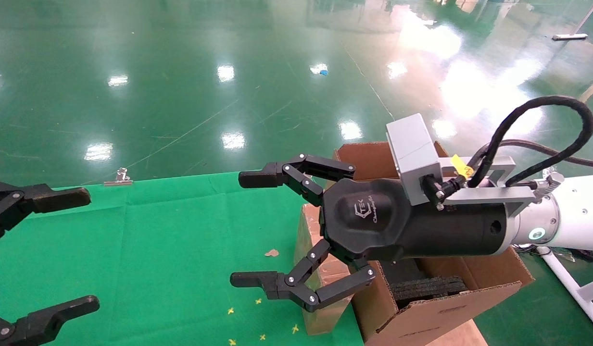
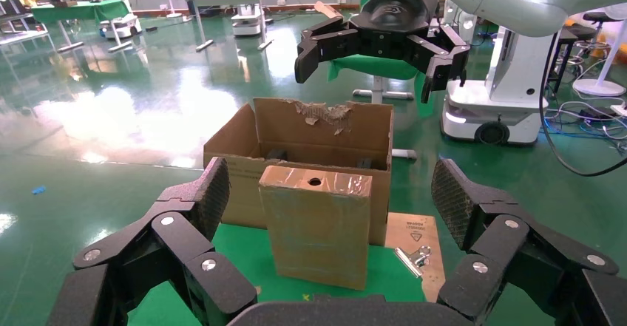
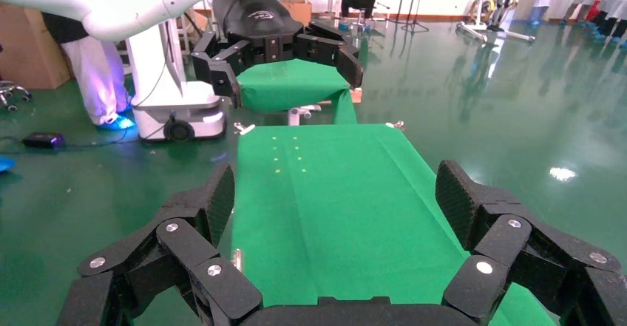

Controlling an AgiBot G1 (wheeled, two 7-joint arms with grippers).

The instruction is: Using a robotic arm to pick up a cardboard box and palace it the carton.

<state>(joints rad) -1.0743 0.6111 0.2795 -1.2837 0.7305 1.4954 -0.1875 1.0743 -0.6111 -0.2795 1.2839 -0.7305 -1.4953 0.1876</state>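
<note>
The slim brown cardboard box (image 2: 316,226) stands upright on the green table, with a taped top and a round hole, close to the carton's near wall. In the head view it (image 1: 304,230) is partly hidden behind my right gripper. The carton (image 1: 435,312) is open, with black foam inside and a torn inner wall (image 2: 325,111). My right gripper (image 1: 244,228), on the white arm (image 1: 575,211), is open and empty. It hovers above the box and carton (image 2: 381,52). My left gripper (image 1: 82,250) is open and empty at the table's left, facing the box (image 2: 330,193).
A metal binder clip (image 2: 414,256) lies by the box on a brown board (image 2: 414,230). Another clip (image 1: 118,177) sits at the table's far edge. A cardboard scrap (image 1: 271,253) and yellow marks (image 1: 258,302) lie on the cloth. A white stand (image 1: 570,283) is at right.
</note>
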